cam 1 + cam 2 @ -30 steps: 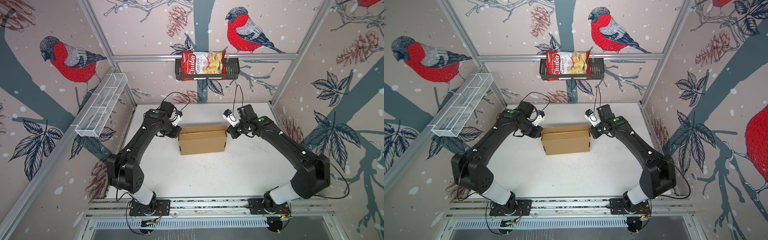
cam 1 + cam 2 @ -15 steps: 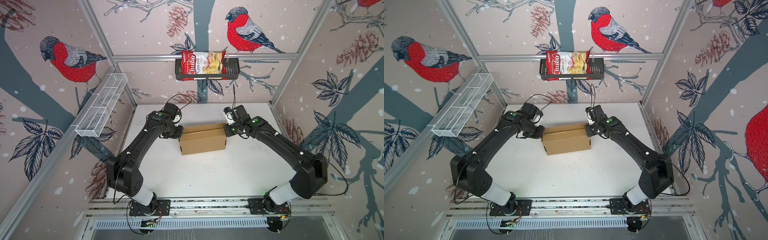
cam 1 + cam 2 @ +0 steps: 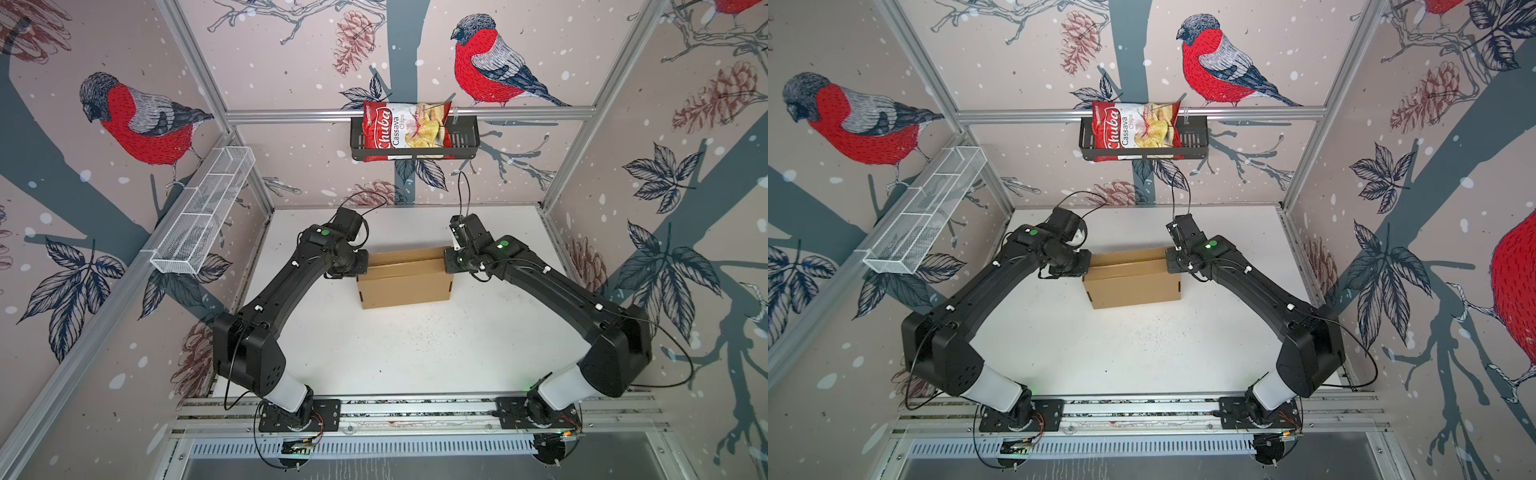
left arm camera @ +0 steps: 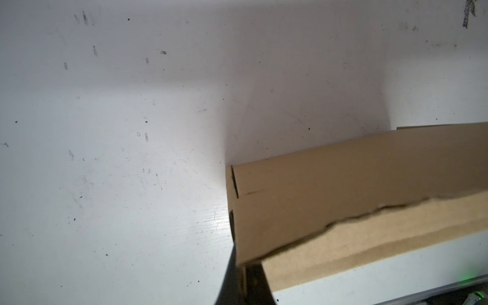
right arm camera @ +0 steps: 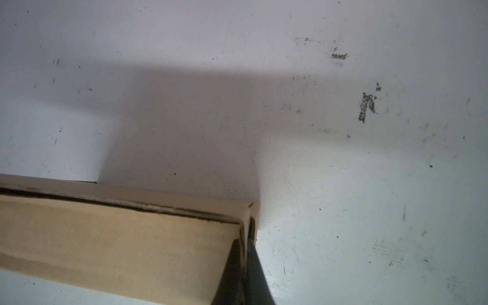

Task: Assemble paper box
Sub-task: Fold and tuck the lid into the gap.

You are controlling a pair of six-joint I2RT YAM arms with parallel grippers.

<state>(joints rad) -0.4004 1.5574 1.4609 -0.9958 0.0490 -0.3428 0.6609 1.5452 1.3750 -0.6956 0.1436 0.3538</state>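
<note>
Both top views: the paper box [image 3: 405, 278] sits mid-surface [image 3: 395, 357], already folded into its shallow rectangular shape, with a seam running lengthwise across the top. The left hand [image 3: 360, 266] is at its left end and the right hand [image 3: 449, 261] at its right end, both up against the cardboard near the rear corners. On the back wall there's a red chips bag [image 3: 405, 126] in a black basket [image 3: 465, 137], well apart and not in play.

Left wrist view: the left hand [image 4: 244, 280] is pinched almost shut, with a thin cardboard wall of the box caught between its fingers. A slit shows at the box's near edge.

Right wrist view: same story. The right hand [image 5: 244, 264] is clamped nearly closed on the end wall at the box's corner, and a dark gap runs along under the top panel's edge.

My read is that this is the closing stage, with both ends gripped while the top seats. The next move calls for easing both ends evenly so that gap shuts and the tabs tuck in, without buckling those thin walls.
</note>
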